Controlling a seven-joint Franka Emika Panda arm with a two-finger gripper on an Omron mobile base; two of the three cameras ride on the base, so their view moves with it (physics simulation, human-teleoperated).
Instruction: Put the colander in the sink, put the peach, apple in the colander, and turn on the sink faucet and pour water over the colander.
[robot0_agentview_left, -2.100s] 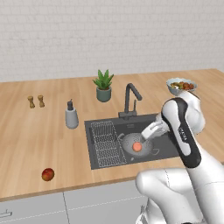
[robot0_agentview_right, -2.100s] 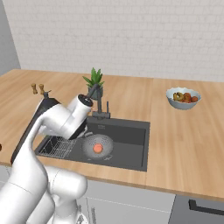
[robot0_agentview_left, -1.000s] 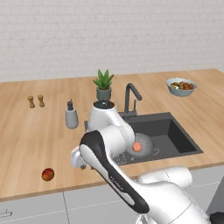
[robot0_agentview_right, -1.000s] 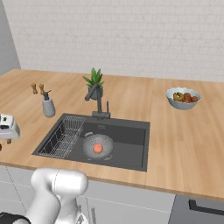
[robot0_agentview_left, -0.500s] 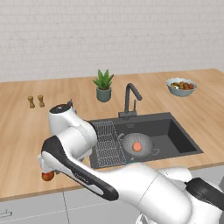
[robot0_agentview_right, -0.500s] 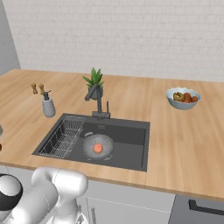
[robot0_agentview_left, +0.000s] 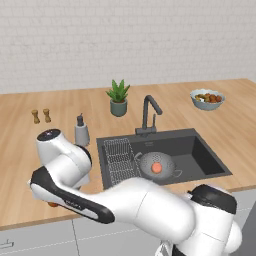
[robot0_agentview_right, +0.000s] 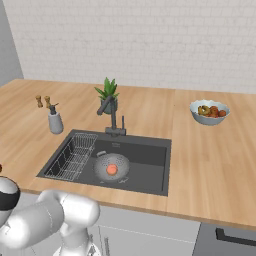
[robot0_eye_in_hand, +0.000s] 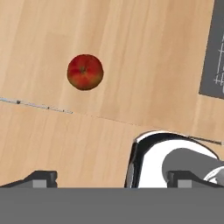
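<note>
The grey colander (robot0_agentview_left: 156, 163) sits in the dark sink (robot0_agentview_left: 205, 160), with the pinkish-orange peach (robot0_agentview_left: 157, 168) lying inside it; both show again as colander (robot0_agentview_right: 112, 166) and peach (robot0_agentview_right: 112, 170). The dark red apple (robot0_eye_in_hand: 85, 72) rests on the wooden counter left of the sink, and a sliver of the apple (robot0_agentview_left: 52, 203) peeks out under my arm. My gripper (robot0_eye_in_hand: 113, 178) hovers above the counter, open, with nothing between its fingertips (robot0_eye_in_hand: 41, 177); the apple lies ahead of them, apart. The faucet (robot0_agentview_left: 149, 112) stands behind the sink, no water running.
A wire rack (robot0_agentview_left: 120, 157) fills the sink's left part. A soap dispenser (robot0_agentview_left: 81, 132), two small shakers (robot0_agentview_left: 40, 116), a potted plant (robot0_agentview_left: 118, 97) and a fruit bowl (robot0_agentview_left: 207, 99) stand on the counter. My arm's white links arch over the counter's front left.
My arm has swung from above the colander in the sink leftward to the counter by the apple. The peach stays in the colander. The jaws have stayed open.
</note>
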